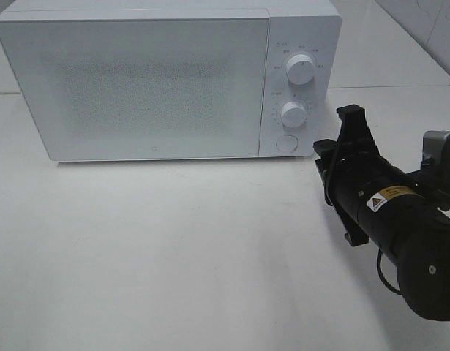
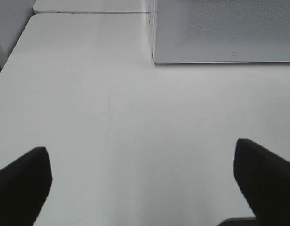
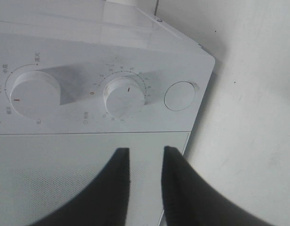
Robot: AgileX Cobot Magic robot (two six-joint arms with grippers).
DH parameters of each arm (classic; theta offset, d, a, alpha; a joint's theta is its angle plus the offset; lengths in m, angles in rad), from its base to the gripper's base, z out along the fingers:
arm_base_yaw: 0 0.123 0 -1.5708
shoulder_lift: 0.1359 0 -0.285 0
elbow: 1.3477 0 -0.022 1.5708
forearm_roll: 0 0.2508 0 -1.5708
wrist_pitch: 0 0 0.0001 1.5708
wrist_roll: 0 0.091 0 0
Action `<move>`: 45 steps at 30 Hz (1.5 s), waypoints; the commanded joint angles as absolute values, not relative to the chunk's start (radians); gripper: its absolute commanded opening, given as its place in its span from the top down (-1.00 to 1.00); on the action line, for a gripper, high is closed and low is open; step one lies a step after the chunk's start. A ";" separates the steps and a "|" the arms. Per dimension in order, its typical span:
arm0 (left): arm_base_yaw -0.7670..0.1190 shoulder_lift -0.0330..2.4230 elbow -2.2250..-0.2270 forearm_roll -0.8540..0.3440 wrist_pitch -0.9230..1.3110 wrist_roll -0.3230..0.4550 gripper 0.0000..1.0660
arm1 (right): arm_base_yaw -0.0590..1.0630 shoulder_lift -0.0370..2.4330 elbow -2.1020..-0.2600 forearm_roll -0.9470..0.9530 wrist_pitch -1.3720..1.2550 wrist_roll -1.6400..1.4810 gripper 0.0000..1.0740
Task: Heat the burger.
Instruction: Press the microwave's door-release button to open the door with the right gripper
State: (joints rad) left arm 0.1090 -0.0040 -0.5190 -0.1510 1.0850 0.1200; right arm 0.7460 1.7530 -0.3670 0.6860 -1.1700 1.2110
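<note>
The burger is out of view. A white microwave [image 1: 137, 88] stands at the back of the table with its door shut; its speckled door shows in the left wrist view [image 2: 225, 33]. My right gripper [image 1: 323, 150] hovers just in front of the control panel, rolled on its side. In the right wrist view its fingers [image 3: 145, 155] stand a narrow gap apart with nothing between them, pointing at the door's edge below the lower knob [image 3: 123, 96]. My left gripper [image 2: 142, 150] is wide open over bare table, left of the microwave's front.
The panel carries an upper knob [image 1: 301, 69], a lower knob [image 1: 293, 114] and a round button [image 1: 286, 143]. White table [image 1: 173, 248] stretches in front of the microwave. The black right arm [image 1: 407, 234] fills the right front corner.
</note>
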 commanded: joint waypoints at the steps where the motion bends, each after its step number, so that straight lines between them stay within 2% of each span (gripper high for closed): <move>1: 0.113 -0.023 -0.518 -0.149 1.074 0.114 -0.88 | 0.748 1.749 -0.388 0.718 -1.165 1.218 0.97; 21: 0.113 -0.023 -0.518 -0.149 1.074 0.114 -0.88 | 0.743 1.910 -0.561 0.752 -1.023 1.356 1.00; 36: 0.113 -0.023 -0.518 -0.149 1.074 0.114 -0.88 | 0.602 1.972 -0.730 0.746 -0.870 1.264 1.00; 45: 0.113 -0.023 -0.518 -0.149 1.074 0.114 -0.88 | 0.594 2.027 -0.783 0.719 -0.859 1.266 1.00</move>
